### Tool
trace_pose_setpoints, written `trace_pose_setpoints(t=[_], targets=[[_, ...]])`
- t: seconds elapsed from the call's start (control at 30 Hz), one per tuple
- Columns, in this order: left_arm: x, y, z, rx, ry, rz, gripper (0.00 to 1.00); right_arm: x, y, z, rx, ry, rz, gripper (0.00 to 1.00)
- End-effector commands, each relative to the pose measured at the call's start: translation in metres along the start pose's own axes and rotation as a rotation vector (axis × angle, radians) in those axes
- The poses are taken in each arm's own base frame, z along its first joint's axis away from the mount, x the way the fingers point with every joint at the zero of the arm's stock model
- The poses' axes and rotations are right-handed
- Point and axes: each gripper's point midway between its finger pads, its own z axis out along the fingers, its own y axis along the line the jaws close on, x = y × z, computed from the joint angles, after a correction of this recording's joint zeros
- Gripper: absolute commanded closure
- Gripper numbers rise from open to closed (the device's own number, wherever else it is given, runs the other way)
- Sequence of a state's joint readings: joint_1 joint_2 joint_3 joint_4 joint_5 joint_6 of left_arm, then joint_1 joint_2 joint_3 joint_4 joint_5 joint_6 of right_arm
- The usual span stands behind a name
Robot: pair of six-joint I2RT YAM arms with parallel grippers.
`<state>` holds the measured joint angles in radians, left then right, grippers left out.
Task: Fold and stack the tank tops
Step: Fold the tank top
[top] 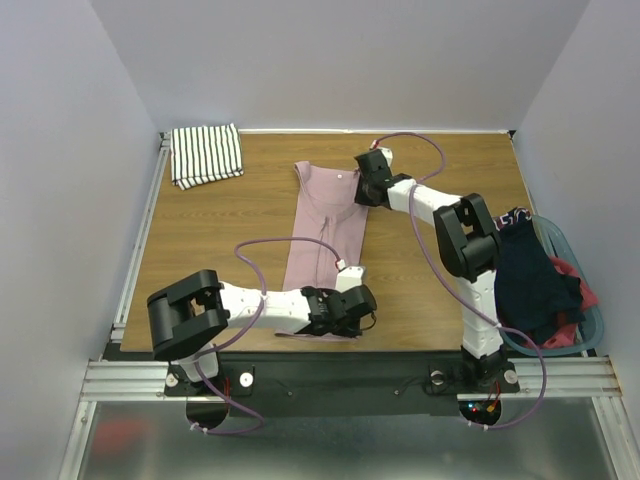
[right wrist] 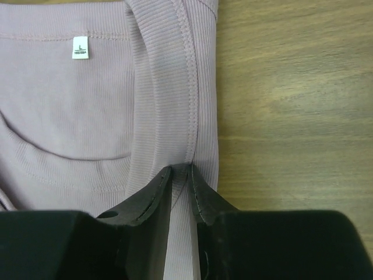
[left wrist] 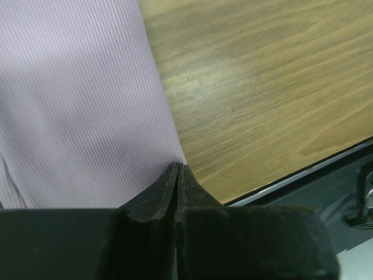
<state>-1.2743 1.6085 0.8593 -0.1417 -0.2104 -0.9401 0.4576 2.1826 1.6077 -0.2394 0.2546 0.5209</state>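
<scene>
Near the desk's [top: 220,215] front edge, the left fingers [left wrist: 157,198] pinched the pink top's [top: 330,215] hem corner. Farther off, the right fingers [right wrist: 148,201] pinched its shoulder strap. They should probably lift together, keeping that edge taut. The striped top [top: 206,154] lay folded at the far-left corner.

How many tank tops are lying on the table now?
2. The striped top lies folded at the far left corner of the table. The pink top lies stretched out in the middle. The basket on the right holds other clothes and may hide more.
</scene>
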Motion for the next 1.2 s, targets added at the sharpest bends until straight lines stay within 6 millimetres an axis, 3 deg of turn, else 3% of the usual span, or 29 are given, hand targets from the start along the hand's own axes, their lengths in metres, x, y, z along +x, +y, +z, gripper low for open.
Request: trace_pose_setpoints(t=[0.0, 0.37, 0.73, 0.87, 0.93, 1.07, 1.17], targets=[[0.021, 0.002, 0.005, 0.005, 0.044, 0.031, 0.88, -0.003, -0.007, 0.010, 0.031, -0.002, -0.022, 0.77], [0.047, 0.005, 0.013, 0.008, 0.112, 0.048, 0.94, -0.025, -0.019, 0.017, 0.101, -0.060, -0.085, 0.76], [0.023, -0.019, 0.006, 0.046, 0.063, 0.075, 0.92, -0.030, -0.020, 0.023, 0.106, -0.065, -0.137, 0.71], [-0.011, -0.038, -0.008, 0.101, -0.009, 0.060, 0.84, -0.040, -0.016, 0.017, 0.095, -0.085, -0.159, 0.68], [-0.028, -0.047, -0.017, 0.128, -0.053, 0.057, 0.74, -0.046, -0.015, 0.016, 0.090, -0.093, -0.179, 0.63], [-0.083, -0.064, -0.047, 0.190, -0.191, 0.055, 0.55, -0.063, -0.006, 0.019, 0.038, -0.109, -0.205, 0.55], [-0.121, -0.056, -0.069, 0.203, -0.271, 0.002, 0.49, -0.079, 0.000, 0.020, -0.008, -0.127, -0.190, 0.53]])
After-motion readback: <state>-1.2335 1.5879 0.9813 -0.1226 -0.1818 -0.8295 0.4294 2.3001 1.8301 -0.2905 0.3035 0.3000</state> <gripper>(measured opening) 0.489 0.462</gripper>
